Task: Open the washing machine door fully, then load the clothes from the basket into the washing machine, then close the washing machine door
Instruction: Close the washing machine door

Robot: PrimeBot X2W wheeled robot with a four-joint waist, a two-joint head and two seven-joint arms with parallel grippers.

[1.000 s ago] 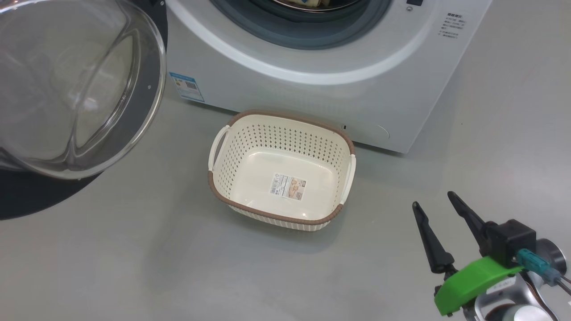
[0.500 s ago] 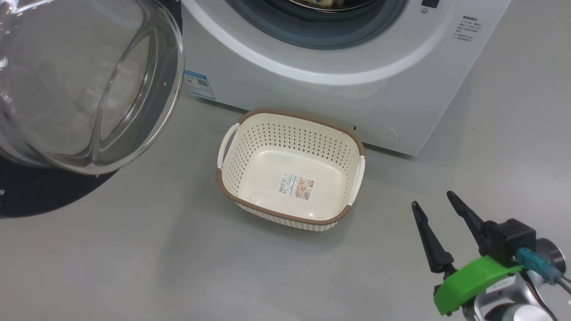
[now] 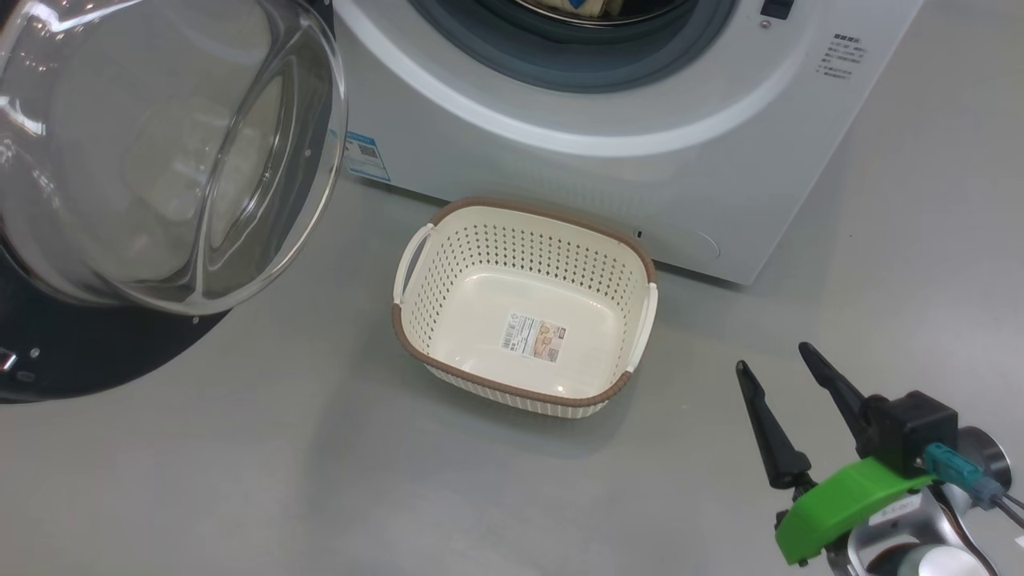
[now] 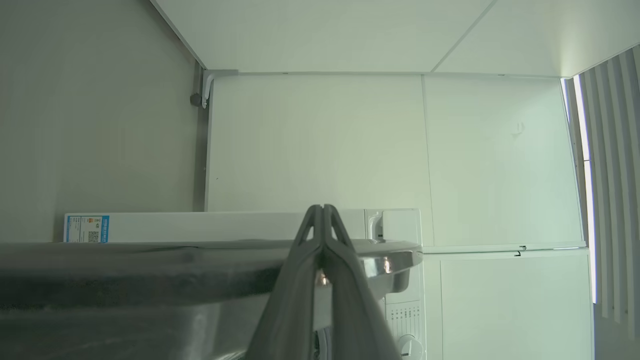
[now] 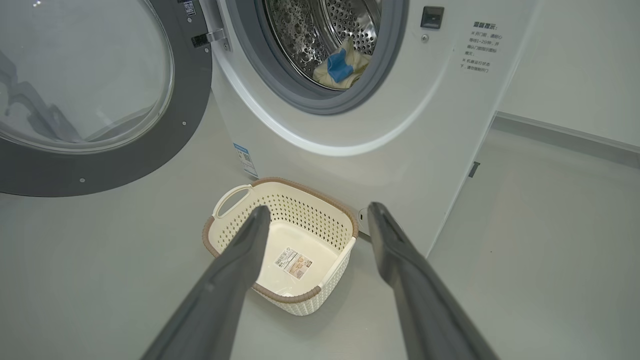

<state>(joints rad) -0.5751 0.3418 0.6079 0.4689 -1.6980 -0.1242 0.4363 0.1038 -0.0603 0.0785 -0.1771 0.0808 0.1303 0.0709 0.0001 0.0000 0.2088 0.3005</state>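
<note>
Trouble could start left: the round black-rimmed, glass-bowled washing machine door [image 3: 168,152] hangs open, left gripper [image 4: 324,210] pinched shut at its edge, so a push could slip off. Cream perforated plastic basket [image 3: 520,210] sits empty before the white front-loading washing machine [image 3: 640,184]; pale-yellow-and-blue clothes [image 5: 345,67] lie near the drum's lip and might snag the seal. Right gripper [image 3: 772,357] hovers spread wide, empty.

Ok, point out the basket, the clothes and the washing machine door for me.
basket [image 3: 528,248], head view, perforated far wall.
clothes [image 5: 341,65], right wrist view, blue patch.
washing machine door [image 5: 194,100], right wrist view, dark rim right of the glass.
</note>
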